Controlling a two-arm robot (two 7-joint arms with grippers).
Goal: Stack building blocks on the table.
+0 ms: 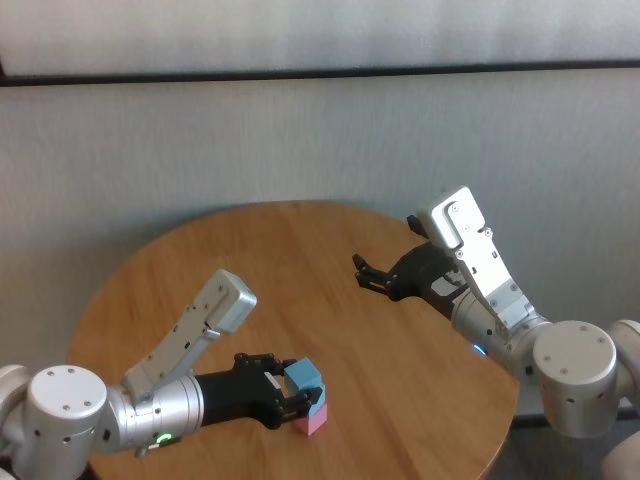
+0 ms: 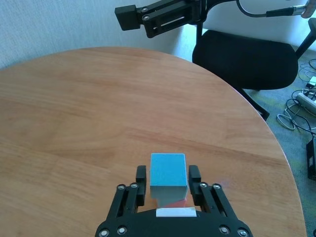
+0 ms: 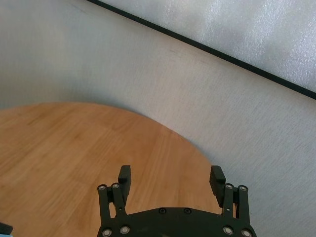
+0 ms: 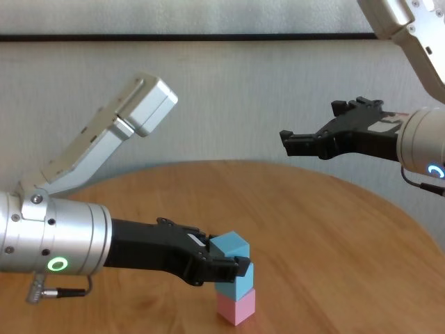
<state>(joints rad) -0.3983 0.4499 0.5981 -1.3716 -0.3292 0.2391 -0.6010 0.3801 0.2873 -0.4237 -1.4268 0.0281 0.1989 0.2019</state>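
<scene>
Three building blocks stand as one stack near the front of the table (image 1: 300, 260): a pale pink block (image 4: 235, 307) at the bottom, a light blue block (image 4: 238, 280) on it, and a second light blue block (image 4: 229, 246) on top, turned slightly. My left gripper (image 4: 235, 265) is opening around the top blue block (image 2: 168, 170), with one finger at each side. In the head view the stack (image 1: 305, 380) sits at the left gripper's tips (image 1: 288, 392). My right gripper (image 1: 365, 272) is open and empty, held in the air over the table's far right part.
The round table's edge (image 2: 276, 143) curves well to the right of the stack. A black office chair (image 2: 247, 59) and floor cables (image 2: 301, 108) lie beyond it. A grey wall (image 3: 148, 74) stands behind the table.
</scene>
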